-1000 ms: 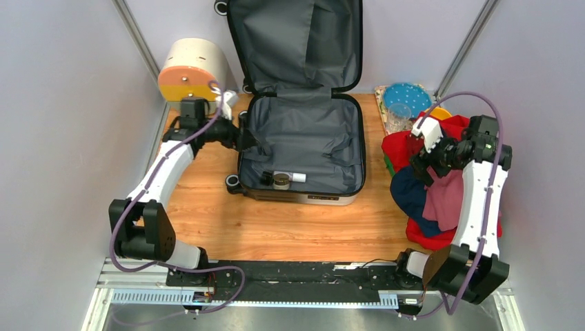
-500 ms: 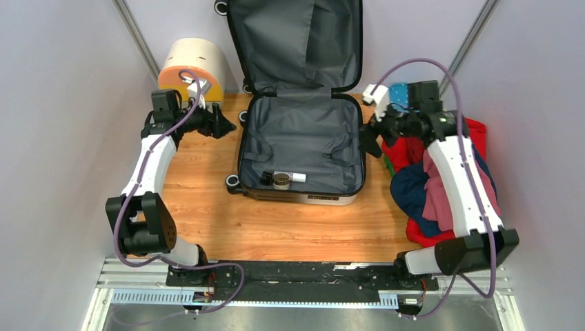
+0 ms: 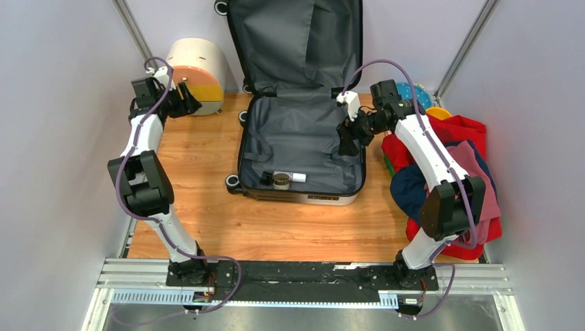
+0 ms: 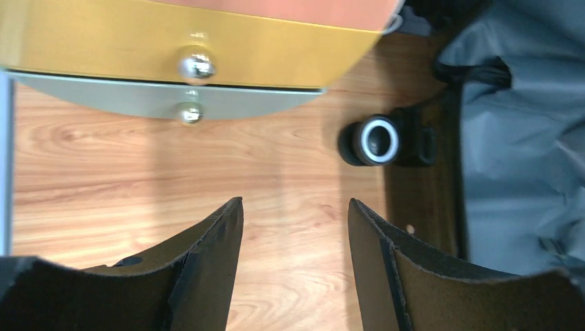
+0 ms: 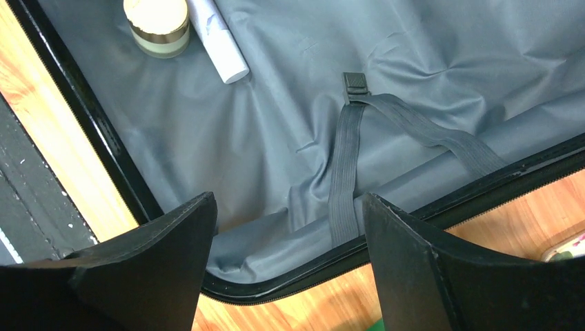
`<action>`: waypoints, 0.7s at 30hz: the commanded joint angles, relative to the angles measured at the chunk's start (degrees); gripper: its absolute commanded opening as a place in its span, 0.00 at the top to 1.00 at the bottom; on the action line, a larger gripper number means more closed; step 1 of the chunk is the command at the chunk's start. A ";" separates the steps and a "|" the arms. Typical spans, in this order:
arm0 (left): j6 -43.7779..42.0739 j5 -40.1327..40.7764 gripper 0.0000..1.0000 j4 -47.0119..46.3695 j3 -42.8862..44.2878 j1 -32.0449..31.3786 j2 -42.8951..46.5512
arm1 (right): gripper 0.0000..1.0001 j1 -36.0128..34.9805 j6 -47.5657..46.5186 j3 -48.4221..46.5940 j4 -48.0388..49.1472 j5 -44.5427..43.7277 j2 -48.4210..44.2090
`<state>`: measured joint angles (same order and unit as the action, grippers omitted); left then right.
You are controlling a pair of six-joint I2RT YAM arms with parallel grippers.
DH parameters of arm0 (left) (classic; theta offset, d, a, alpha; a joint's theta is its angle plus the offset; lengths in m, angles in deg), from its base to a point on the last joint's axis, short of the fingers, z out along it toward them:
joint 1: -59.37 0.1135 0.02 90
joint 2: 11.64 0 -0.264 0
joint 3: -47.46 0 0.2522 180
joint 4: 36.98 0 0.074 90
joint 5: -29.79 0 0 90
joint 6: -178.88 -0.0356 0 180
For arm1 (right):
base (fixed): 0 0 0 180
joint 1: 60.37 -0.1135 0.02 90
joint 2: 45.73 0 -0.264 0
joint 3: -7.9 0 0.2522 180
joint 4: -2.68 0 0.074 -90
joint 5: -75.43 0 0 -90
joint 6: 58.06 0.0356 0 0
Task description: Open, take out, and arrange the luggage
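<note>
The luggage (image 3: 303,134) lies open on the wooden table, its lid (image 3: 296,41) leaning against the back wall and its grey lining showing. At its near end lie a small jar (image 3: 281,181) and a white tube (image 3: 297,177); the right wrist view also shows the jar (image 5: 156,24) and the tube (image 5: 219,38). My right gripper (image 3: 345,143) hovers open over the suitcase's right rim, above a grey strap (image 5: 345,172), with nothing between its fingers (image 5: 290,200). My left gripper (image 3: 192,103) stands open and empty (image 4: 295,203) in front of the cream drawer box (image 3: 196,69), near a suitcase wheel (image 4: 378,140).
A pile of red, pink and navy clothes (image 3: 448,172) fills the table's right side. A blue plate (image 3: 416,93) sits behind it. The box's yellow drawer (image 4: 103,41) has a metal knob (image 4: 196,65). Bare wood lies left of and in front of the suitcase.
My left arm swung away from the suitcase's left rim back to the cream box, its jaws narrowing a little. My right arm moved from the clothes pile leftward to the suitcase's right rim.
</note>
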<state>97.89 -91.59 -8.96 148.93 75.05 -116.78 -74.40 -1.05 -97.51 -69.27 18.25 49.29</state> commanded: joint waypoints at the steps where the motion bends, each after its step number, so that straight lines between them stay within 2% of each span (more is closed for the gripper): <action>1: -3.46 -0.25 0.35 -4.40 5.19 1.80 -1.55 | 0.20 -0.04 2.41 -4.40 2.56 0.58 1.30; 6: -3.66 -0.97 0.37 -13.28 5.28 4.00 -1.38 | 0.20 -0.04 1.97 -5.99 2.12 0.14 3.41; 11: 0.47 -3.16 0.37 -16.19 11.96 4.27 -6.12 | 0.20 -0.13 1.70 -7.66 1.33 -0.03 4.82; 16: 2.06 -1.41 0.48 -14.62 18.29 4.27 -11.48 | 0.20 -0.13 1.62 -9.85 0.10 -0.21 6.23; 21: 3.11 -1.93 0.51 -14.96 18.47 4.35 -13.07 | 0.20 -0.13 1.35 -10.91 -0.60 -1.09 6.40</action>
<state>99.16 -92.90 -22.79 165.89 78.86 -128.32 -74.37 -0.38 -105.10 -69.31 17.77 55.63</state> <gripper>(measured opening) 0.501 0.807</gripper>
